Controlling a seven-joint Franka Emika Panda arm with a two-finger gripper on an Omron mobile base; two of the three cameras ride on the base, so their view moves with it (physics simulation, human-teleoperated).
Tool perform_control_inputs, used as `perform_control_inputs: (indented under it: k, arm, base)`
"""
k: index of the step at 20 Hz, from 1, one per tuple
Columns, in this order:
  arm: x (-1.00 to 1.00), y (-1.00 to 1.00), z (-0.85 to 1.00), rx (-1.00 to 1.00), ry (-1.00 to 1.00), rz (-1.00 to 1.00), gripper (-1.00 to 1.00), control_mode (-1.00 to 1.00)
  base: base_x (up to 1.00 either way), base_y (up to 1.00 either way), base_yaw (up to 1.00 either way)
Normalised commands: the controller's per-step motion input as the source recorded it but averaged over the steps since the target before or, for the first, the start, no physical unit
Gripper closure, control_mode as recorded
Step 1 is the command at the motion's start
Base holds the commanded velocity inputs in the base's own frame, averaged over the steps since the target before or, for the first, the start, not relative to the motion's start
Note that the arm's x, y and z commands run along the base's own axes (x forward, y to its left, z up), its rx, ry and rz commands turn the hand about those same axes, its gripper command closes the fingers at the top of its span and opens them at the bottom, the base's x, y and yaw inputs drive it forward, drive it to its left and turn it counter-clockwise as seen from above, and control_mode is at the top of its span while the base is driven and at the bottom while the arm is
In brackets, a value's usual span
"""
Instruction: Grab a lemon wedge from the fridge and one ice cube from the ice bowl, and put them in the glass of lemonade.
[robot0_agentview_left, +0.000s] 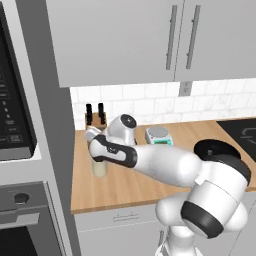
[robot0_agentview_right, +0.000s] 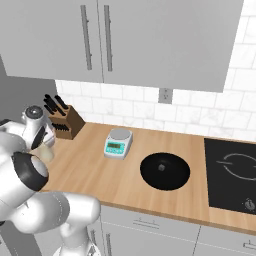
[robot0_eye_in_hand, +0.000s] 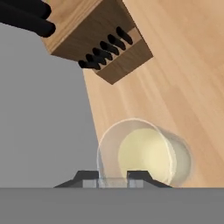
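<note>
Gripper parked right over the lemonade glass

Gripper (robot0_eye_in_hand: 112, 178) hangs just above the near rim of the glass of lemonade (robot0_eye_in_hand: 146, 155), fingertips clearly apart with a gap about as wide as an ice cube. Can't make out a lemon wedge or anything else between them, so whether something small is pinched there is anyone's guess.

The glass sits at the far left end of the wooden counter (robot0_agentview_right: 150, 150), close to the grey panel and just in front of the knife block (robot0_eye_in_hand: 103, 48). It stands upright, long axis vertical, open mouth pointing straight up at the hand.

If this is the drop step, I'd get centred over the liquid instead of the rim first, stay low, then let go gently so nothing bounces off the edge or tips the glass.
</note>
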Motion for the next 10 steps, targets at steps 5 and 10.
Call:
perform_control_inputs:
  k: [5, 10]
  arm:
    - [0.39, 0.00, -0.41, -0.05, 0.00, 0.00, 1.00, -1.00]
    - [0.01, 0.07, -0.34, -0.06, 0.00, 0.00, 1.00, -1.00]
  base:
    - [0.00, 0.00, 0.00]
    - [0.00, 0.00, 0.00]
